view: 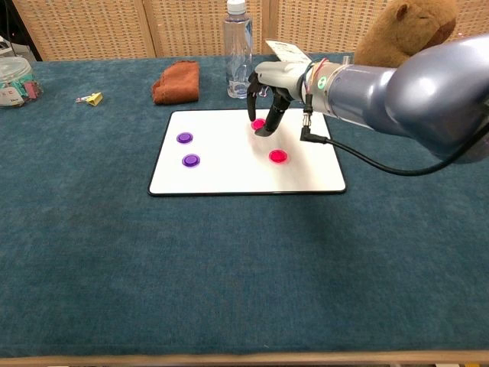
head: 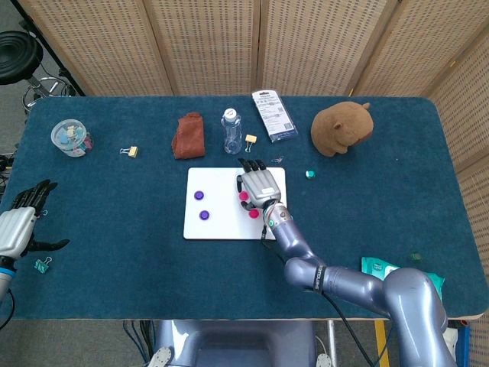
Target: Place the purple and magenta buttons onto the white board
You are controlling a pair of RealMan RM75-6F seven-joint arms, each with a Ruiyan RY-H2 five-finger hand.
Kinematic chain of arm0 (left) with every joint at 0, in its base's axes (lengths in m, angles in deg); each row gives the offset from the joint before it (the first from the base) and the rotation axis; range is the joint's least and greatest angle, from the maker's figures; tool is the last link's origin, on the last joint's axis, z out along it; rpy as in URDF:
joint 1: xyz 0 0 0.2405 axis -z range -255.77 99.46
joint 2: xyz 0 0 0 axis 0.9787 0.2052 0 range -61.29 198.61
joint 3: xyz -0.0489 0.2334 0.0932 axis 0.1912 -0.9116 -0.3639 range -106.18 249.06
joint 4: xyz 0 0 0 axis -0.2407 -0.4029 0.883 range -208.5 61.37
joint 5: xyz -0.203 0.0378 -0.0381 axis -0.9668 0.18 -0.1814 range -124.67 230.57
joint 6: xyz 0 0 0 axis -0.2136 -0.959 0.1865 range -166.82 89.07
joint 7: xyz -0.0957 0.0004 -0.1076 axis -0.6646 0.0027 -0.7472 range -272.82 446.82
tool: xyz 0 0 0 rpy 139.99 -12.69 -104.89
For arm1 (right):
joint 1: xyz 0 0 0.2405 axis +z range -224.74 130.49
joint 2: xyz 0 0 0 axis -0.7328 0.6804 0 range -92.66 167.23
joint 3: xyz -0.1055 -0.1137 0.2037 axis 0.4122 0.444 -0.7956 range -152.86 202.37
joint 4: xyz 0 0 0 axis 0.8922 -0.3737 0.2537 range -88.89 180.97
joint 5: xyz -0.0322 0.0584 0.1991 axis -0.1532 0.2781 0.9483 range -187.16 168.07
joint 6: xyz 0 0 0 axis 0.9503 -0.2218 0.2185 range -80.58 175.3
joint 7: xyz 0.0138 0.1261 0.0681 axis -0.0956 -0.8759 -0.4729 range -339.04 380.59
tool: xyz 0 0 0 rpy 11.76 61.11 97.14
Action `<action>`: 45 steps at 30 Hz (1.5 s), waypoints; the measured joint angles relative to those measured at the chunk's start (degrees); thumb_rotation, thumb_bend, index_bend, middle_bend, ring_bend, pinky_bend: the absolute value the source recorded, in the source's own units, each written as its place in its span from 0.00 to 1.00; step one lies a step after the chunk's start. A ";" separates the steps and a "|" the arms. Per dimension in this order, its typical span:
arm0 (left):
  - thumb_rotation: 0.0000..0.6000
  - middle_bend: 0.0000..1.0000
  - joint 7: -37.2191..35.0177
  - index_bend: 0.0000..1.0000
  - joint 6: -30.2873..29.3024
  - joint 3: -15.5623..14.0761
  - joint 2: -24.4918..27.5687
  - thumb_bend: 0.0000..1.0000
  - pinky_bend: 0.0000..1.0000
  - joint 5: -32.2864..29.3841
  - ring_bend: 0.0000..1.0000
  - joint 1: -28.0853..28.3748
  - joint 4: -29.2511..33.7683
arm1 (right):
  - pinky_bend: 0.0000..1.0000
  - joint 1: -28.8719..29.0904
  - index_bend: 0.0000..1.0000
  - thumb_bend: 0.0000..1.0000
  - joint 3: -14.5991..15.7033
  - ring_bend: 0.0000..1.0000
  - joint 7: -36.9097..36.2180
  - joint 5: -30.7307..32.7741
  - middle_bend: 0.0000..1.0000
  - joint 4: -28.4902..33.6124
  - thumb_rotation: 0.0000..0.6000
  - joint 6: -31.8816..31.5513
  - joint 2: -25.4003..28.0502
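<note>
The white board lies mid-table. Two purple buttons sit on its left part, also shown in the chest view. One magenta button rests on the board's right half. My right hand hovers over the board's far side and pinches a second magenta button between its fingertips, just above the board or touching it. My left hand rests at the table's left edge, fingers spread, holding nothing.
Behind the board stand a water bottle, a brown cloth, a packet and a plush capybara. A small green button lies right of the board. A jar is far left; a wipes pack near right.
</note>
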 measured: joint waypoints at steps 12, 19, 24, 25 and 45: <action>1.00 0.00 -1.11 0.00 1.22 0.36 0.30 0.03 0.00 -0.68 0.00 0.36 -0.38 | 0.00 5.55 0.57 0.43 -1.52 0.00 -3.46 -0.25 0.00 -12.61 1.00 5.78 -4.97; 1.00 0.00 -1.18 0.00 1.39 0.35 0.32 0.04 0.00 -0.76 0.00 0.36 -0.57 | 0.00 5.10 0.57 0.43 -1.02 0.00 -4.81 -0.14 0.00 -13.78 1.00 6.49 -5.45; 1.00 0.00 -1.20 0.00 1.54 0.33 0.30 0.04 0.00 -0.85 0.00 0.37 -0.63 | 0.00 4.65 0.57 0.43 -0.78 0.00 -5.42 0.15 0.00 -14.20 1.00 6.85 -5.39; 1.00 0.00 -1.14 0.00 1.57 0.34 0.26 0.04 0.00 -0.91 0.00 0.38 -0.64 | 0.00 4.57 0.56 0.43 -0.64 0.00 -5.45 0.11 0.00 -14.19 1.00 6.90 -5.37; 1.00 0.00 -0.90 0.00 1.58 0.32 0.19 0.04 0.00 -0.76 0.00 0.38 -0.67 | 0.00 4.00 0.39 0.43 1.03 0.00 -6.23 -0.10 0.00 -9.95 1.00 7.56 -2.85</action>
